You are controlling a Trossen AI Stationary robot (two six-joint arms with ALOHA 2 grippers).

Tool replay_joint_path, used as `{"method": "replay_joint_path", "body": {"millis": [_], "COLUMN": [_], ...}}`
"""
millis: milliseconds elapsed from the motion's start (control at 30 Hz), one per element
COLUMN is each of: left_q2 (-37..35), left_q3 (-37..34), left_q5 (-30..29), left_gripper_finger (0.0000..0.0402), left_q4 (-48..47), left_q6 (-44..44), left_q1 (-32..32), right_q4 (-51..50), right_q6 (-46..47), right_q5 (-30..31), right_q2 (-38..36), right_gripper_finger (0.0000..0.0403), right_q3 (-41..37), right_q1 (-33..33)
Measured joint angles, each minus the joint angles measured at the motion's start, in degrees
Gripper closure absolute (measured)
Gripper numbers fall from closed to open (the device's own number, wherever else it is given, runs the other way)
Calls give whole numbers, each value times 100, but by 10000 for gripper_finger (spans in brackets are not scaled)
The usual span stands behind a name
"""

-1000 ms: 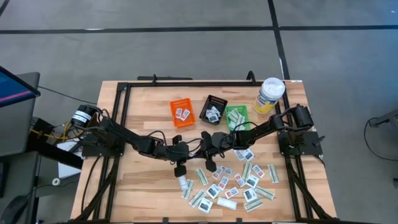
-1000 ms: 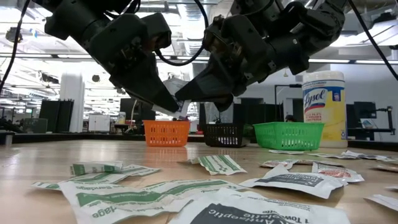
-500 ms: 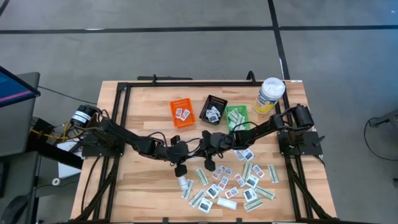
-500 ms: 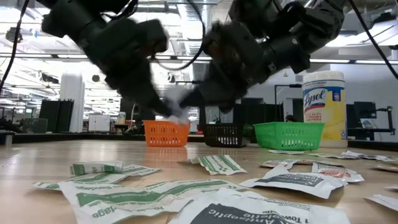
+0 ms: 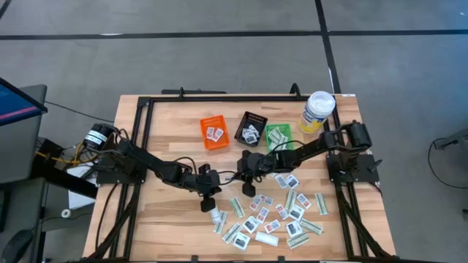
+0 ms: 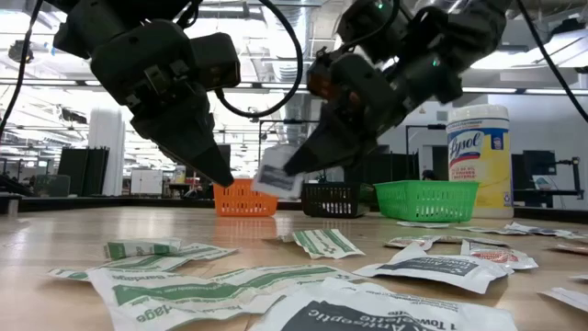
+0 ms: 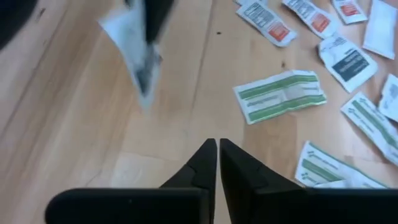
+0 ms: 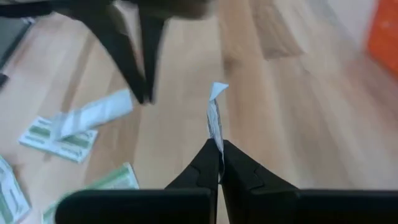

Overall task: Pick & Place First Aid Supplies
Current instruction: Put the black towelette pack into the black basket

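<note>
The first aid supplies (image 5: 272, 215) lie scattered on the near right part of the table: several white squarish packets and pale-green strips. My right gripper (image 8: 219, 155) is shut on one small white packet (image 6: 276, 180) above the middle of the table. My left gripper (image 7: 217, 152) is shut and empty. It hangs a little to the left of that packet (image 7: 138, 53), fingertips (image 6: 223, 179) slanting down, apart from it. My right gripper pinches the white packet by one end (image 8: 217, 142) between its two fingertips. The fingers slant down from the table's right side. The packet sticks out past the fingertips, seen edge-on in the right wrist view, and is lifted clear of the table.
An orange bin (image 5: 213, 133), a black bin (image 5: 252, 128) and a green bin (image 5: 278, 136) stand in a row behind the grippers, each with packets in it. A yellow canister (image 5: 318, 111) stands at the far right. Bare wood lies on the table's left half.
The two grippers' tips met around the packet a second ago and have drawn apart. My left gripper has gone back toward the table's left. The packet has stayed with my right gripper, clear of the table.
</note>
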Motion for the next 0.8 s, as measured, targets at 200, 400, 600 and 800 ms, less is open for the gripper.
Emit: {"method": "replay_joint_path", "body": {"millis": [200, 400, 600, 800], "left_q2": [-1, -39, -39, -39], "left_q3": [0, 7, 7, 7], "left_q5": [-274, -833, -884, -878], "left_gripper_finger": [393, 394, 389, 394], "left_q4": [63, 73, 87, 89], "left_q6": [15, 460, 496, 494], "left_q1": [-2, 9, 94, 92], "right_q4": [-1523, -2298, -2430, -2254], "right_q6": [15, -29, 59, 106], "right_q5": [984, 2169, 897, -446], "right_q2": [-1017, -1714, -1637, -1093], "right_gripper_finger": [403, 403, 403, 384], "right_q3": [1, 6, 6, 8], "right_q1": [-274, -874, -1887, -2518]}}
